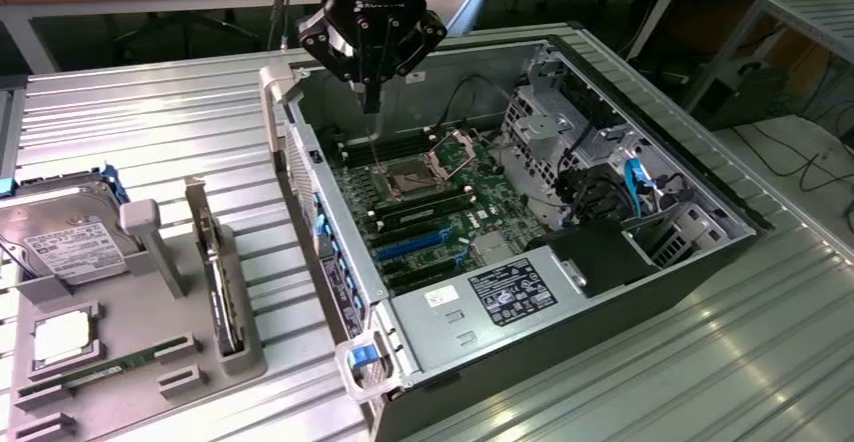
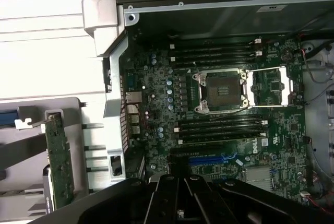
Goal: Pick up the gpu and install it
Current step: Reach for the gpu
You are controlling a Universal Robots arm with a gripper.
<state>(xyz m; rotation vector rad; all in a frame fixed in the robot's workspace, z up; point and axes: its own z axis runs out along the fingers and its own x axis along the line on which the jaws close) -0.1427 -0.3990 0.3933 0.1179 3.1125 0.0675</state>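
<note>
The gripper (image 1: 372,100) hangs over the open computer case (image 1: 441,337), its fingers clenched together on nothing, above the motherboard (image 1: 441,217). The graphics card (image 1: 220,292) stands on edge in a gray holder (image 1: 247,357) beside the case, on the exterior view's left, probably upright so that fingers can pinch its top edge. A white mark on the board looks like Dell; the hard drive (image 1: 60,242) label is unreadable

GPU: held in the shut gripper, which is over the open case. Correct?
Not quite. The exterior view shows the gpu standing on edge in the grey holder, on that view's left of the case, not in the gripper. The rest stands: the gripper is shut and is over the open case.
</note>
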